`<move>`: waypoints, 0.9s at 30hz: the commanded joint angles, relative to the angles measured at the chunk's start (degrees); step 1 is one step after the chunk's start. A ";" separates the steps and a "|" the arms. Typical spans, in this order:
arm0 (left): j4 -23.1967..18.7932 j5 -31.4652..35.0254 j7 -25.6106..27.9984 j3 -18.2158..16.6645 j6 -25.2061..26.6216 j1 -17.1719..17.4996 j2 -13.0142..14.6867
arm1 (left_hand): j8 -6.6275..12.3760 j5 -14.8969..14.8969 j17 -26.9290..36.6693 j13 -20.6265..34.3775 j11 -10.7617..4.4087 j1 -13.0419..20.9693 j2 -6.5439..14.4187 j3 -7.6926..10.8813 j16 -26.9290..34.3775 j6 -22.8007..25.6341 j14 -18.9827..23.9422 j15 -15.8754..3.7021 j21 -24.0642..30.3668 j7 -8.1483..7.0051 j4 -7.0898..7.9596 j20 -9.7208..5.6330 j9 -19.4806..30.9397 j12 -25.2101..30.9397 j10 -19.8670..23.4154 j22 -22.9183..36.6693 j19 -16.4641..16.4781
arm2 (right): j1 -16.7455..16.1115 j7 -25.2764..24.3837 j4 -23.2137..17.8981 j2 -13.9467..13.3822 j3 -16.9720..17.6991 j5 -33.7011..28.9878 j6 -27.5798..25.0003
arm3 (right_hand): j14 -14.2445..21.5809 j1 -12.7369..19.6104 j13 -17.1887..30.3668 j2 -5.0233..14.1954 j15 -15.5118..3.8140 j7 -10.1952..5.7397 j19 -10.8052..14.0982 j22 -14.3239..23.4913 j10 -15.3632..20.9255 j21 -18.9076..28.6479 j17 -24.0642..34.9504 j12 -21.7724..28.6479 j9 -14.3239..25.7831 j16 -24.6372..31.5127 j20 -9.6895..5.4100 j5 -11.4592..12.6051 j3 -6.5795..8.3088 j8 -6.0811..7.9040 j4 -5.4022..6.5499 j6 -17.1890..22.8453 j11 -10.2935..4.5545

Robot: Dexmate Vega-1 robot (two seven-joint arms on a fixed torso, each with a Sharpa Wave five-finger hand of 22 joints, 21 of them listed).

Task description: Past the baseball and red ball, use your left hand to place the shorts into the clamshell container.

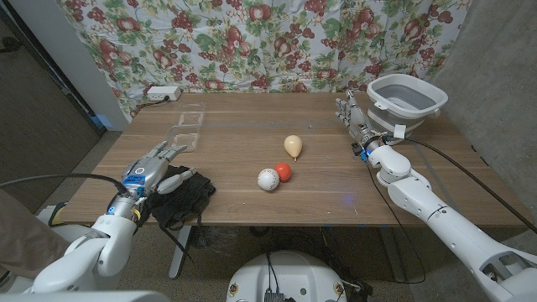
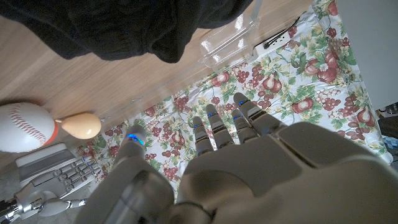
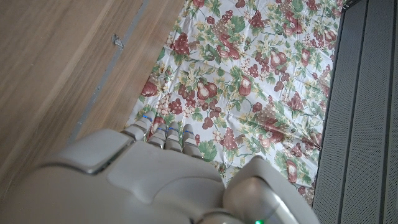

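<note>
Shorts (image 1: 180,195) overhang the table's (image 1: 336,197) front-left edge by the empty, spread left hand (image 1: 151,167); right hand open and empty near the right edge.

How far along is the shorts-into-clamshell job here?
Nothing looks done: the black shorts lie at the table's near left edge, and the clear clamshell container farther back holds nothing. The left robot hand hovers beside the shorts, fingers apart. Grasping, carrying and placing all remain.
</note>
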 commanded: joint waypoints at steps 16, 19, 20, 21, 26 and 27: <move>0.36 2.09 -1.68 1.71 3.35 -0.80 0.80 | 0.61 1.11 0.18 0.19 -0.47 -0.25 -0.77 -0.21 -0.20 1.08 0.39 -8.78 -0.60 -0.11 0.08 1.35 0.29 -0.35 -0.48 0.17 -1.11 | 0.35 0.09 1.11 0.30 0.11 0.31 -0.19 | -0.11 0.30 0.17 0.14 -0.14 0.16 0.02 0.27 0.52 0.21 0.13 0.20 0.08 0.41 0.50 0.44 0.05 0.18 -0.14 0.07 0.12; 0.11 2.13 -1.74 1.53 3.96 -0.29 0.65 | 0.61 1.17 0.19 0.19 -0.38 -0.25 -0.79 -0.21 -0.18 1.09 0.43 -8.74 -0.58 -0.11 0.07 1.28 0.28 -0.41 -0.65 0.17 -1.08 | 0.39 0.17 1.16 0.26 0.10 0.27 -0.11 | -0.14 0.30 0.17 0.16 -0.09 0.19 0.03 0.27 0.47 0.21 0.13 0.17 0.08 0.39 0.50 0.44 0.05 0.18 -0.14 0.08 0.14; 0.06 2.14 -1.62 1.44 4.08 -0.11 0.55 | 0.61 1.19 0.19 0.19 -0.35 -0.25 -0.80 -0.21 -0.18 1.10 0.44 -8.79 -0.56 -0.11 0.06 1.27 0.28 -0.41 -0.65 0.17 -1.05 | 0.37 0.23 1.13 0.30 0.14 0.44 -0.16 | -0.14 0.30 0.17 0.16 -0.09 0.20 0.03 0.27 0.46 0.21 0.13 0.17 0.08 0.39 0.50 0.44 0.05 0.18 -0.14 0.07 0.12; -0.02 2.16 -1.68 1.33 4.24 0.08 0.52 | 0.61 1.22 0.19 0.19 -0.36 -0.25 -0.80 -0.21 -0.22 1.11 0.34 -8.77 -0.57 -0.11 0.06 1.28 0.28 -0.41 -0.67 0.18 -1.07 | 0.43 0.36 1.22 0.23 0.06 0.27 -0.02 | -0.16 0.30 0.17 0.16 -0.14 0.21 0.03 0.27 0.45 0.21 0.13 0.16 0.08 0.38 0.51 0.44 0.05 0.18 -0.14 0.08 0.05; -0.02 2.56 -1.34 1.06 4.57 0.90 0.47 | 0.60 1.36 0.19 0.20 -0.26 -0.25 -0.84 -0.22 -0.24 1.14 0.29 -8.70 -0.63 -0.11 0.04 0.72 0.28 -0.42 -0.73 0.19 -1.33 | 0.51 0.48 1.11 0.26 -0.05 0.38 -0.33 | -0.13 0.31 0.17 0.18 -0.14 0.20 0.07 0.27 0.48 0.22 0.13 0.18 0.08 0.39 0.54 0.44 0.06 0.19 -0.15 0.11 0.05; 0.00 2.47 -1.25 0.98 4.47 1.04 0.41 | 0.60 1.42 0.20 0.20 -0.25 -0.25 -0.85 -0.22 -0.24 1.14 0.28 -8.74 -0.63 -0.12 0.04 0.26 0.28 -0.41 -0.72 0.20 -1.40 | 0.56 0.51 1.16 0.28 -0.09 0.34 -0.33 | -0.13 0.31 0.17 0.18 -0.13 0.20 0.07 0.27 0.48 0.22 0.13 0.17 0.08 0.39 0.54 0.44 0.06 0.19 -0.15 0.10 0.05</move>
